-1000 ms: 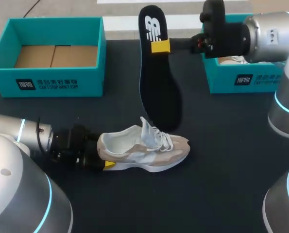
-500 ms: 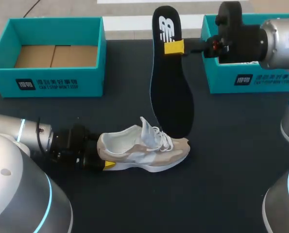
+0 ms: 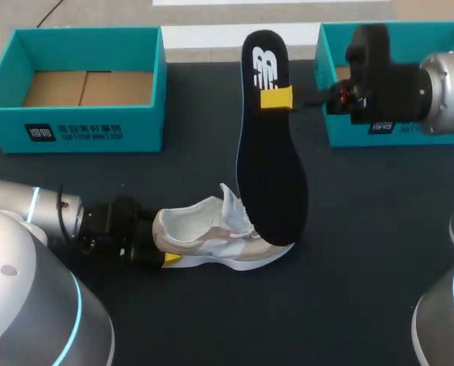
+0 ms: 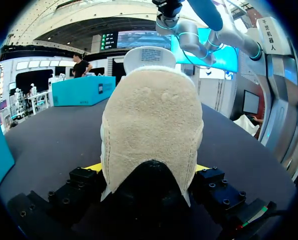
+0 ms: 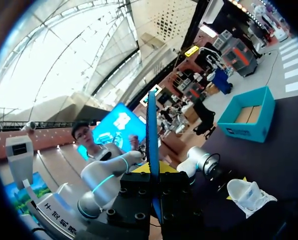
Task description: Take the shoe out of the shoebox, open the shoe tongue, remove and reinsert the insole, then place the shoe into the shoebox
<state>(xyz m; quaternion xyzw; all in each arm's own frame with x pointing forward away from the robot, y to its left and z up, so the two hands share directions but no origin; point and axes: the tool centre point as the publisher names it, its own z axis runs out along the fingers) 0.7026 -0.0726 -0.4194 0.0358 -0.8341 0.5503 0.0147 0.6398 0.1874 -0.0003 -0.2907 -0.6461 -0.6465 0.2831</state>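
L wrist | shoe (image 4: 150,135) heel-on, upright | end effector (image 4: 147,169) fingers touching both sides | yel tips barely visible

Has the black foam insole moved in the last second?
Yes. The black insole, in the right gripper, shifted away from the left teal shoebox and now overlaps the beige sneaker's toe.

The insole (image 3: 271,175) is black with a white logo. The shoe (image 3: 204,232) is beige and white. The shoebox (image 3: 89,126) at ten o'clock and the second shoebox (image 3: 433,32) at two are teal, the table (image 3: 349,290) black.
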